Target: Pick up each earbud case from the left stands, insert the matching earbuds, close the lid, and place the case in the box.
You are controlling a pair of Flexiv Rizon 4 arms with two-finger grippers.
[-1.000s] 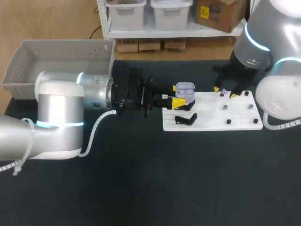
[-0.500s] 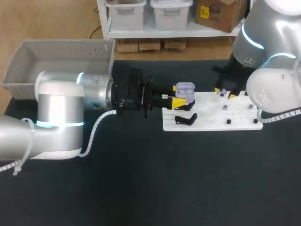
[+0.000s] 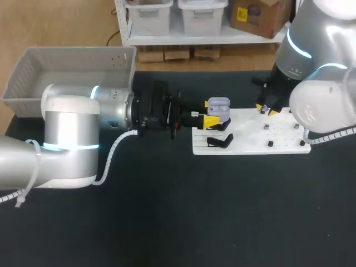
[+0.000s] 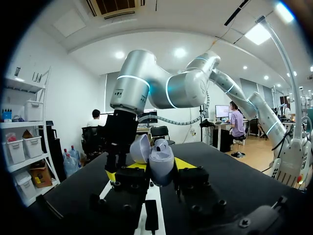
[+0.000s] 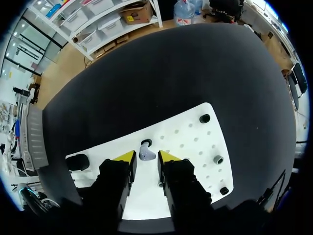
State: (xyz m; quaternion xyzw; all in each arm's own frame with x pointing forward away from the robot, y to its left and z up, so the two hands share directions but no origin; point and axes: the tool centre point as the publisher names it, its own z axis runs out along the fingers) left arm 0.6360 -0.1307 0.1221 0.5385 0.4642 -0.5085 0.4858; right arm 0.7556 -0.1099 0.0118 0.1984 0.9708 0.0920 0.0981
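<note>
A lavender earbud case [image 3: 218, 105] with its lid up is held over the left end of the white board [image 3: 250, 146]. My left gripper [image 3: 212, 119] is shut on it, coming in from the left. In the left wrist view the open case [image 4: 159, 160] sits between that gripper's [image 4: 161, 167] yellow tips. My right gripper [image 3: 266, 109] stands over the board's back edge. In the right wrist view a small lavender earbud [image 5: 146, 155] lies by a black peg [image 5: 145, 143], between the narrowly parted tips of the right gripper [image 5: 146, 157], with slim gaps on both sides.
A grey bin [image 3: 33, 69] stands at the table's back left. A black stand [image 3: 220, 141] lies on the board's left part, and several black pegs [image 5: 218, 159] dot its right part. Dark table stretches in front of the board.
My right gripper's fingers have drawn closer together around the earbud, and that arm has shifted slightly. The left arm and the case have stayed still.
</note>
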